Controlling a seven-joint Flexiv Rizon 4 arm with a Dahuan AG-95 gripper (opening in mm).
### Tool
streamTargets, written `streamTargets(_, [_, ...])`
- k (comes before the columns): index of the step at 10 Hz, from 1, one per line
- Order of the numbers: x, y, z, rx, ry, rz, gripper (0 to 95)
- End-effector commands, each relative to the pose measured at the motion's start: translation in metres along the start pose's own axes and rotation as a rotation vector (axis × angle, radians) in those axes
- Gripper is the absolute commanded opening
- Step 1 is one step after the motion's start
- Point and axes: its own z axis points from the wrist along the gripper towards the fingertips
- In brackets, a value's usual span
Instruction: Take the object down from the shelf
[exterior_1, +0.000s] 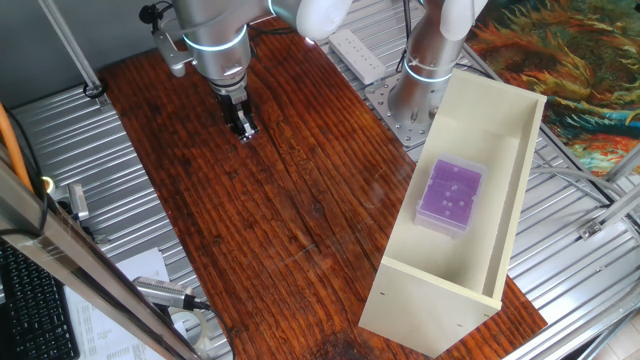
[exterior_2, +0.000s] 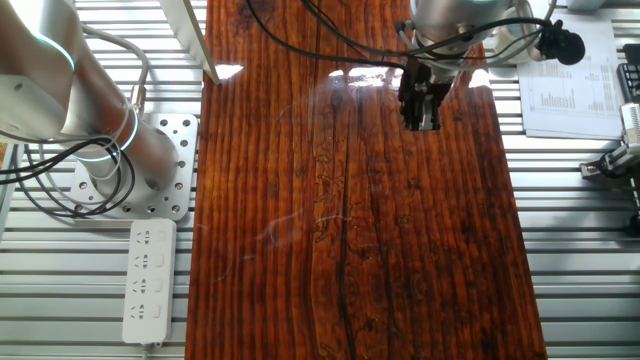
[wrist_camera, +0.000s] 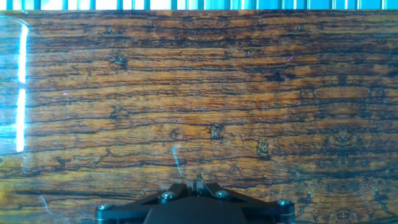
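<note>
The purple box (exterior_1: 451, 194), translucent with pale dots, lies flat inside the cream shelf (exterior_1: 525, 180), which stands on the right side of the wooden table with its open face up. My gripper (exterior_1: 243, 127) hangs over the far left part of the table, well away from the shelf, fingers pointing down and closed together with nothing between them. It also shows in the other fixed view (exterior_2: 421, 116). In the hand view the fingertips (wrist_camera: 198, 182) meet at the bottom edge over bare wood. The box and shelf are out of view there.
The arm's base (exterior_1: 420, 95) stands behind the shelf, next to a white power strip (exterior_1: 357, 54). Metal slatted surfaces border the table. A keyboard (exterior_1: 35, 310) and tools lie at the left front. Papers (exterior_2: 565, 85) lie beside the table.
</note>
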Motion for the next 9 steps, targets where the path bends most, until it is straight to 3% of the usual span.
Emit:
streamTargets(1, [0.0002, 0.0, 0.0, 0.001, -0.001, -0.002, 0.0])
streamTargets(9, [0.0002, 0.0001, 0.0, 0.006, 0.004, -0.013, 0.0])
